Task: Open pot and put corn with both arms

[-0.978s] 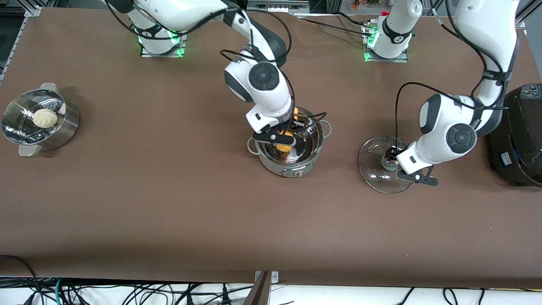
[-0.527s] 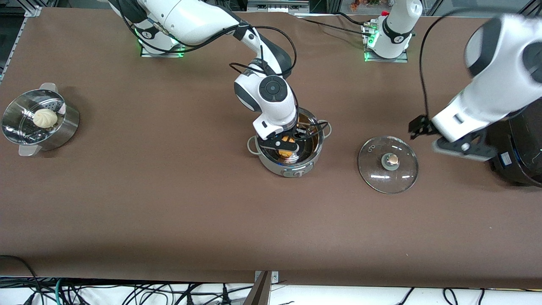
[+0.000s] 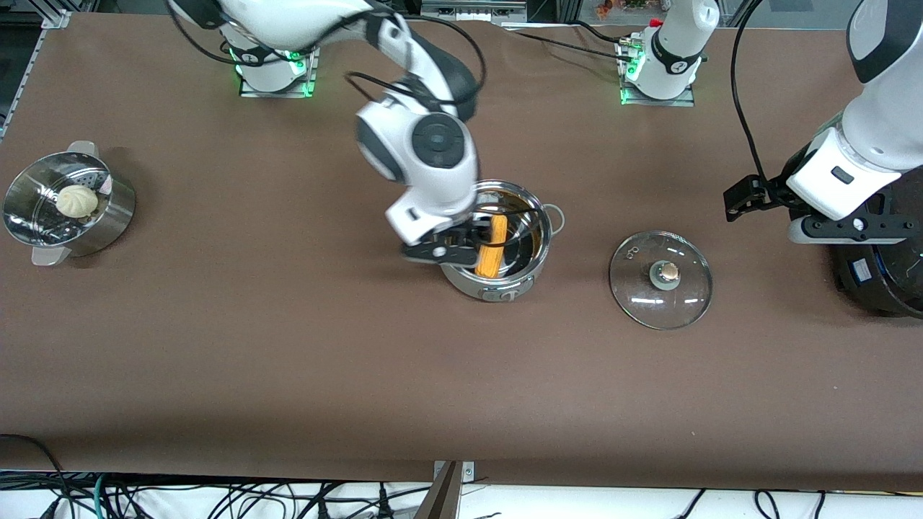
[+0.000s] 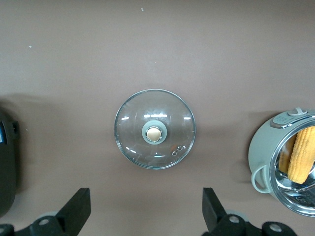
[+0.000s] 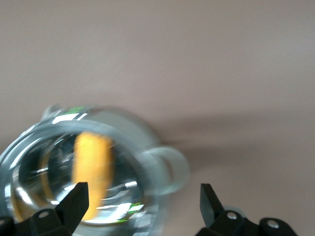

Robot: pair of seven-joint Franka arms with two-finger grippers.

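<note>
The steel pot (image 3: 530,277) stands open at mid table. The corn (image 3: 492,249) leans inside it, free of any gripper. My right gripper (image 3: 441,251) is open and empty, over the pot's rim on the side toward the right arm's end; its wrist view (image 5: 144,196) shows the pot (image 5: 142,147) and the corn (image 5: 92,167) below. The glass lid (image 3: 660,280) lies flat on the table beside the pot, toward the left arm's end. My left gripper (image 3: 840,227) is open and empty, raised over the table between lid and cooker; its wrist view (image 4: 146,201) shows the lid (image 4: 155,129), the pot (image 4: 268,147) and the corn (image 4: 301,155).
A steel steamer pot (image 3: 115,216) holding a white bun (image 3: 76,200) stands at the right arm's end. A large black cooker (image 3: 890,259) stands at the left arm's end, partly under the left arm; its edge shows in the left wrist view (image 4: 6,167).
My right gripper let go of the corn, which now leans in the pot, and rose toward the right arm's end. My left gripper left the lid and rose toward the cooker.
</note>
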